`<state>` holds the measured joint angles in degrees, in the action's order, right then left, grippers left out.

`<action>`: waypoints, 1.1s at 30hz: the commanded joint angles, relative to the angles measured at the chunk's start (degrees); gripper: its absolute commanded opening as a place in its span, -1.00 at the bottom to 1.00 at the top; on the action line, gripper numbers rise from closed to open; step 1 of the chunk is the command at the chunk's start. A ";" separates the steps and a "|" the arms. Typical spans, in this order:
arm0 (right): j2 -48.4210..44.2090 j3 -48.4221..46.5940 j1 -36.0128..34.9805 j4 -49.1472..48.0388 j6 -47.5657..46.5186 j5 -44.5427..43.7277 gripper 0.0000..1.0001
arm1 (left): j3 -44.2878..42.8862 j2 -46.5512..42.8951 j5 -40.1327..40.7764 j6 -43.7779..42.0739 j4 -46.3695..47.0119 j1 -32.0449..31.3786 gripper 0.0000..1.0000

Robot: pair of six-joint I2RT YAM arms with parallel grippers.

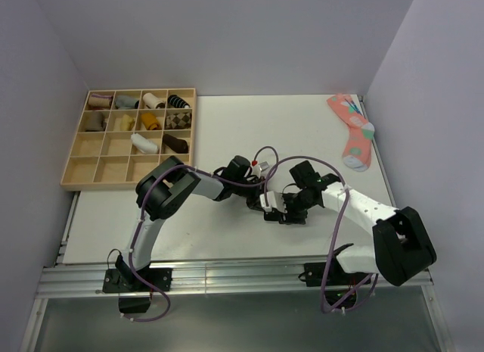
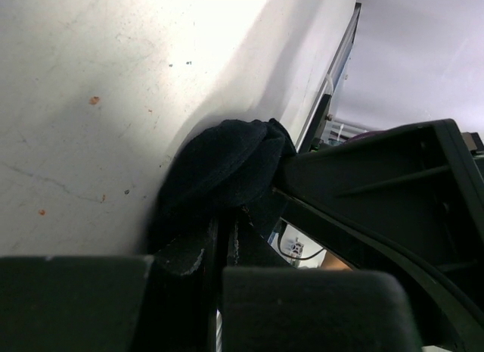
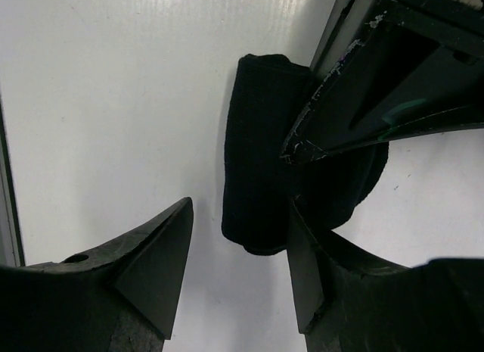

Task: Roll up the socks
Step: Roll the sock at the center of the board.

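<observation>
A black sock point(image 3: 261, 178) lies as a stubby, partly rolled bundle on the white table. It also shows in the left wrist view point(image 2: 227, 166). My left gripper point(image 2: 221, 242) is shut on one end of it, and its fingers point(image 3: 355, 102) come in from the upper right in the right wrist view. My right gripper point(image 3: 238, 223) is open around the bundle's near end, with its right finger point(image 3: 306, 276) against the sock and its left finger apart from it. In the top view both grippers, left point(image 1: 266, 203) and right point(image 1: 291, 208), meet at mid-table and hide the sock.
A wooden compartment tray point(image 1: 76, 166) with several rolled socks stands at the back left. A coral-pink spotted sock point(image 1: 354, 132) lies flat at the back right near the wall. The table's metal front rail point(image 1: 227, 276) runs under the arm bases.
</observation>
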<state>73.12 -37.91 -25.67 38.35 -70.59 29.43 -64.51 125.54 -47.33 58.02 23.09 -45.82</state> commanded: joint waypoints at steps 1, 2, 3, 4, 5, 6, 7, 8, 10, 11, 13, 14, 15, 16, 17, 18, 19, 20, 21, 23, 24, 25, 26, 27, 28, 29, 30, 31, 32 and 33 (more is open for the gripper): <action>2.20 -0.41 -0.52 0.15 1.06 -2.27 0.17 | 3.60 4.28 4.26 -2.74 -7.80 -0.14 -0.99; 2.63 -0.41 -0.52 -0.37 1.15 -2.45 0.16 | 3.86 4.02 4.18 -2.74 -7.71 -0.14 -0.99; 2.81 -0.41 -0.52 -0.47 1.33 -2.62 0.16 | 3.95 4.02 4.26 -2.65 -7.36 -0.14 -0.99; 2.99 -0.41 -0.52 -0.47 1.33 -2.80 0.16 | 4.22 3.84 4.18 -2.56 -7.01 -0.06 -0.99; 3.43 -0.50 -0.61 -0.47 1.24 -2.80 0.16 | 4.48 3.84 4.00 -2.30 -6.75 -0.14 -0.99; 3.69 -0.67 -0.61 -0.55 1.50 -2.89 0.16 | 4.66 3.84 3.83 -2.21 -6.14 -0.06 -0.99; 3.96 -0.76 -0.70 -0.82 1.59 -3.15 0.16 | 4.83 3.84 3.83 -2.03 -5.78 -0.06 -0.99; 4.48 -0.85 -0.61 -0.82 1.77 -3.33 0.15 | 5.09 3.84 3.56 -1.77 -5.43 0.03 -0.99; 5.01 -1.29 -0.61 -0.82 2.12 -3.33 0.14 | 5.18 3.84 3.39 -1.51 -4.64 0.03 -0.99; 5.53 -1.46 -0.61 -0.64 2.21 -3.59 0.13 | 5.45 3.75 3.39 -1.16 -4.29 0.03 -0.99; 6.33 -2.43 -0.61 -0.38 2.91 -3.50 0.05 | 5.97 3.58 3.12 -0.54 -3.06 -0.06 -0.99; 7.46 -2.95 -0.61 0.40 3.09 -3.59 -0.01 | 6.76 3.40 2.95 0.77 -0.62 0.03 -0.99; 8.26 -4.18 -0.52 0.93 3.26 -3.33 -0.11 | 7.20 3.40 2.77 1.48 0.63 0.03 -0.99; 9.13 -4.97 -0.52 1.81 3.61 -3.15 -0.32 | 7.55 3.14 2.77 1.92 1.77 0.03 -0.99; 10.97 -5.76 -0.43 3.47 3.79 -2.80 -0.40 | 8.60 2.96 2.86 3.05 4.65 0.03 -0.99; 11.86 -7.42 0.00 4.53 3.70 -1.84 -0.43 | 9.48 2.70 3.03 3.85 6.94 0.03 -0.99; 12.56 -8.22 0.35 6.11 3.70 -1.22 -0.48 | 10.27 2.26 3.73 4.38 8.18 0.03 -0.99; 13.79 -8.93 0.79 6.91 3.70 -0.78 -0.49 | 11.41 1.91 4.35 4.82 10.63 0.12 -0.96; 14.41 -10.33 1.15 7.70 3.70 0.18 -0.52 | 12.21 1.73 4.87 5.17 12.14 0.03 -0.95; 16.60 -12.00 2.03 11.03 3.35 1.32 -0.53 | 15.02 0.42 7.86 6.05 14.60 0.03 -0.92; 17.57 -14.01 2.38 12.53 2.92 2.29 -0.53 | 16.07 -0.55 8.74 6.40 18.27 0.03 -0.89; 19.76 -15.16 2.99 15.32 2.74 2.73 -0.53 | 18.43 -1.25 11.10 6.84 20.31 -0.05 -0.87; 21.00 -17.61 3.26 16.92 2.56 3.17 -0.53 | 19.50 -1.95 12.25 7.11 21.72 -0.14 -0.82; 22.23 -18.85 3.43 18.68 1.95 3.70 -0.53 | 20.47 -3.61 13.65 7.02 24.34 -0.23 -0.82; 24.68 -20.08 4.30 21.91 1.60 4.84 -0.53 | 22.39 -4.50 16.37 6.58 25.15 -0.32 -0.80; 25.83 -22.19 4.75 23.42 1.24 5.37 -0.53 | 23.28 -5.38 17.79 6.49 26.12 -0.58 -0.75; 26.97 -23.25 5.19 24.74 0.81 5.81 -0.53 | 24.16 -6.78 18.84 6.32 28.56 -0.76 -0.72; 28.99 -24.22 5.63 26.93 0.63 6.16 -0.53 | 25.65 -7.49 19.99 6.14 29.46 -0.85 -0.71; 29.88 -25.62 6.33 27.74 0.63 6.34 -0.53 | 26.19 -8.11 22.09 5.53 30.25 -1.28 -0.66; 30.67 -26.24 6.68 28.62 0.63 6.34 -0.53 | 26.63 -8.90 22.98 5.00 30.87 -1.55 -0.64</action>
<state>101.73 -61.39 -21.63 57.47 -68.88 38.63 -41.32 118.56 -31.16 66.98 54.43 -46.94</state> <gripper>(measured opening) 0.304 0.176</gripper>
